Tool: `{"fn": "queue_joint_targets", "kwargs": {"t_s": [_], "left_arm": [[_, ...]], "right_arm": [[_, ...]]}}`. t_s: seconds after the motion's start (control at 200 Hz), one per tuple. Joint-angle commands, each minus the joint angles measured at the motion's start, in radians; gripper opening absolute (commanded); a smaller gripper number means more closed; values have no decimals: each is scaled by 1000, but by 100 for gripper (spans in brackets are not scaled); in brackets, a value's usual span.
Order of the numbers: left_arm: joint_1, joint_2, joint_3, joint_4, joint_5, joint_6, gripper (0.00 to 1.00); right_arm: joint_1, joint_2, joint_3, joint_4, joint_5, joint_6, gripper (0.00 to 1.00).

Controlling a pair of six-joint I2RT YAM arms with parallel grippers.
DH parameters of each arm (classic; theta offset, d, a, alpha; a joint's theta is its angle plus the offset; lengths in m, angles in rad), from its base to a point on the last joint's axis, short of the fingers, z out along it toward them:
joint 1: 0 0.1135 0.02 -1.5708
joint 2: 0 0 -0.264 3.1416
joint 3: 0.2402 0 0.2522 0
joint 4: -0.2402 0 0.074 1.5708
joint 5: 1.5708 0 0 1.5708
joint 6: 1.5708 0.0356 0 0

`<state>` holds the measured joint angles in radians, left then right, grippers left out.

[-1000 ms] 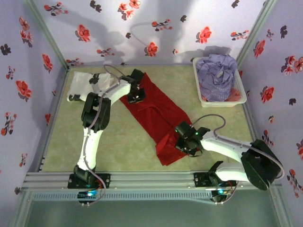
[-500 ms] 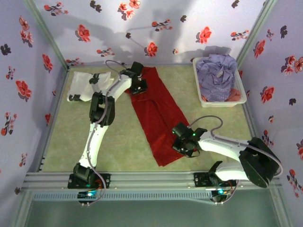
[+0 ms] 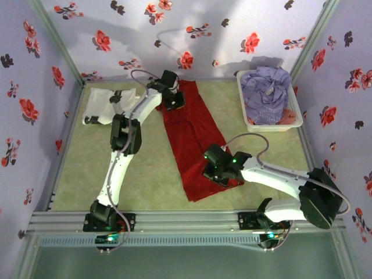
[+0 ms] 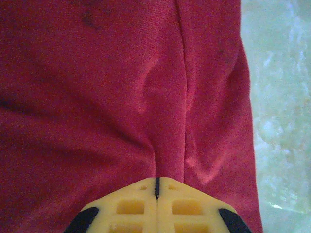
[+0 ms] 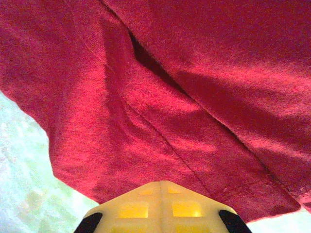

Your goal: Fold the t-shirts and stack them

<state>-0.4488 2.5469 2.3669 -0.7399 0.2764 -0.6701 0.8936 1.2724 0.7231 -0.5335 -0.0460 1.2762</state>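
Plain bright red short-sleeved soft cloth t-shirt: spread as a long strip on the pale green mottled table top, running from the far edge by the back wall down toward the near right. Left gripper: at the far end of the red t-shirt, yellow fingers pressed together with a ridge of the red cloth pinched at their tips; in the left wrist view creases run away from the pinch and bare table lies along the cloth's right edge. Right gripper: at the near end of the red t-shirt, yellow fingers together and clamped on the cloth close to its hem; in the right wrist view the cloth fans out in broad folds, with table showing past its left edge. White cloth t-shirt: bunched at the far left of the table, well apart from the red one, its print too small to make out. Pale lavender cloth t-shirt: heaped in the white rectangular plastic basket at the far right corner. Enclosure walls: pale lilac with red and black flower print.
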Motion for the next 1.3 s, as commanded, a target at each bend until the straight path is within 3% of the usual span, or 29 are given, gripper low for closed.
{"fn": "queue_joint_targets", "kwargs": {"t_s": [0.0,0.22,0.575,0.725,0.935,1.295], "left_arm": [[-8,-132,-83,-29,-51,30,0],[-34,-239,-386,116,-106,-12,0],[-24,-191,-527,194,-127,-57,0],[-4,-203,-606,261,-151,-49,0],[22,-192,-573,227,-123,17,0],[13,-44,-288,-7,37,158,0]], "right_arm": [[-28,1,-8,-45,43,-22,3],[-78,70,-4,-14,4,-71,2],[-78,178,-24,47,-47,-72,0],[-7,228,-6,58,-31,-32,0],[84,391,114,101,-65,-23,0],[178,568,362,83,-115,-38,0]]}}
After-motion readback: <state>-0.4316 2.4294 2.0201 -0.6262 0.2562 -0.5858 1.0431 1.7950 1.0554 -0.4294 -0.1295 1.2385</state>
